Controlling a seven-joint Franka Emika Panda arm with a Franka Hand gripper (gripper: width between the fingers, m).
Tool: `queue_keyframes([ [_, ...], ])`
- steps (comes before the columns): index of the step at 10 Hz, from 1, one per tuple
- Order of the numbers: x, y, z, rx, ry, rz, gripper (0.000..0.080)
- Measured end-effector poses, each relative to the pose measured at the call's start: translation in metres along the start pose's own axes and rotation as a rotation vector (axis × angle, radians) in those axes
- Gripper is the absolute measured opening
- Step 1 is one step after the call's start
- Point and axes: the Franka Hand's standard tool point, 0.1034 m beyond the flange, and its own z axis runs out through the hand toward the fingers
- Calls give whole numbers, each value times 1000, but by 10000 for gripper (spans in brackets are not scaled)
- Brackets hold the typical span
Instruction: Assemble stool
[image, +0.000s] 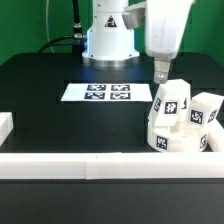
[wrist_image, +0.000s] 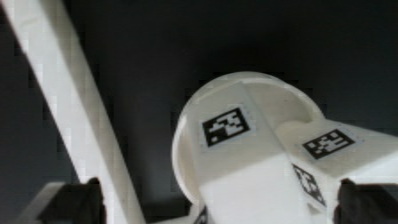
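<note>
- Stool parts are gathered in one white cluster on the black tabletop, at the exterior view's right, close against the long white border rail that runs along the near edge.
- In that cluster a round seat sits low, with blocky legs on top of it; each visible face carries a black-and-white square tag.
- One leg stands upright toward the exterior view's left of the cluster, another just beside it toward the right; whether a third leg is among them cannot be told.
- The claw hangs just above the left-hand leg, apart from it, holding nothing.
- Its fingers are spread wide; in the wrist view the two dark fingertips sit at either side of the picture with the stool parts between and beyond them.
- The wrist view shows the seat's curved rim and tagged faces, with the rail running just beside the seat.
- The marker board lies flat on the tabletop, well apart from the stool parts, toward the robot's base.
- A shorter white rail piece lies at the exterior view's left edge, far from the cluster.
</note>
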Motion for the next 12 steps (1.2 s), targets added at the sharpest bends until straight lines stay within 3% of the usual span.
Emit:
queue_keyframes([
  [5, 0, 1, 14, 3, -88, -430, 649],
  [10, 3, -6, 29, 28, -96, -424, 649],
  [12, 2, -7, 32, 32, -97, -424, 376],
])
